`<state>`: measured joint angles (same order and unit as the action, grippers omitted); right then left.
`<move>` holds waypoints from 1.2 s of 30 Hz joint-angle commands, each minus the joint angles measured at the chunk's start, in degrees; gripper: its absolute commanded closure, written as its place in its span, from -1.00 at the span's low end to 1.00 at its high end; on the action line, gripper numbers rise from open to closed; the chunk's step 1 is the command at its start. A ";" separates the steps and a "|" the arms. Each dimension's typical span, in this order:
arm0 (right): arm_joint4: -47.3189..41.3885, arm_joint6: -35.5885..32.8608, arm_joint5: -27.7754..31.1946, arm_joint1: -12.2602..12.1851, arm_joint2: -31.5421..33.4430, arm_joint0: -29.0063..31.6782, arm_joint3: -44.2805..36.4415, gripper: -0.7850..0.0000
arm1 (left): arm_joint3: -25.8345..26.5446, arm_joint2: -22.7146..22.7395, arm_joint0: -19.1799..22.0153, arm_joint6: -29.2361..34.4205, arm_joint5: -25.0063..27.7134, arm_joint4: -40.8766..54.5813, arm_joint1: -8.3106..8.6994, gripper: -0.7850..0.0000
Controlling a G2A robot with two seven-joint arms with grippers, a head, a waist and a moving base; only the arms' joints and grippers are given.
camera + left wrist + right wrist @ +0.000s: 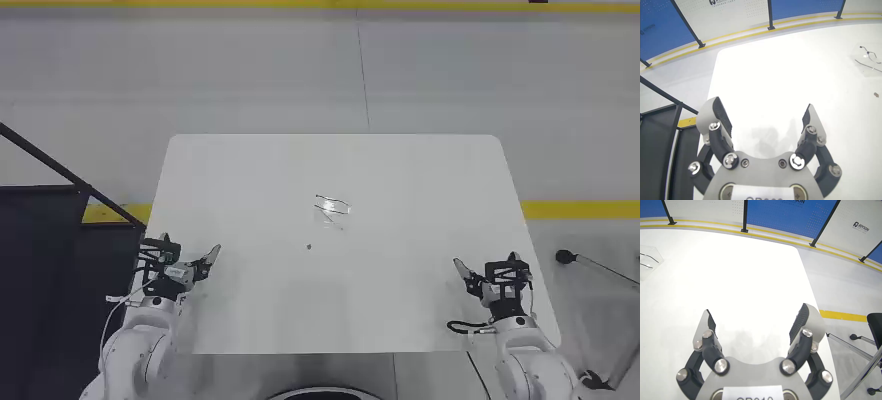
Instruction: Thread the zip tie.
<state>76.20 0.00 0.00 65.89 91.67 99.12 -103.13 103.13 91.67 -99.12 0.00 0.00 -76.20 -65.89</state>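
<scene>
Lying kinked, thin black zip tie [868, 52]

The zip tie [868, 52] is a thin dark strand lying flat near the middle of the desk [250, 300], a little toward the far edge and well apart from every corner. It is kinked rather than straight, with a small dark knob partway along. A second strand [865, 65], straighter, lies just beside it on the near side. Both rest on a clear plastic piece [658, 254]. Whether either strand is looped through its head cannot be told.
</scene>
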 commanded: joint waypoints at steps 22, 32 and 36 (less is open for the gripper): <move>0.00 0.00 0.00 0.00 0.00 0.00 0.00 -1.00 | 5.01 -1.22 5.87 20.84 15.73 18.17 0.28 -1.00; 0.00 0.00 0.00 0.00 0.00 0.00 0.00 -1.00 | 2.09 -6.00 17.91 41.61 11.39 29.61 0.14 -1.00; 0.00 0.00 0.00 0.00 0.00 0.00 0.00 -1.00 | 2.09 -6.00 17.91 41.61 11.39 29.61 0.14 -1.00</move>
<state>76.20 0.00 0.00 65.89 91.67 99.12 -103.13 105.23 85.67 -81.21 41.62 11.38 -46.64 -65.75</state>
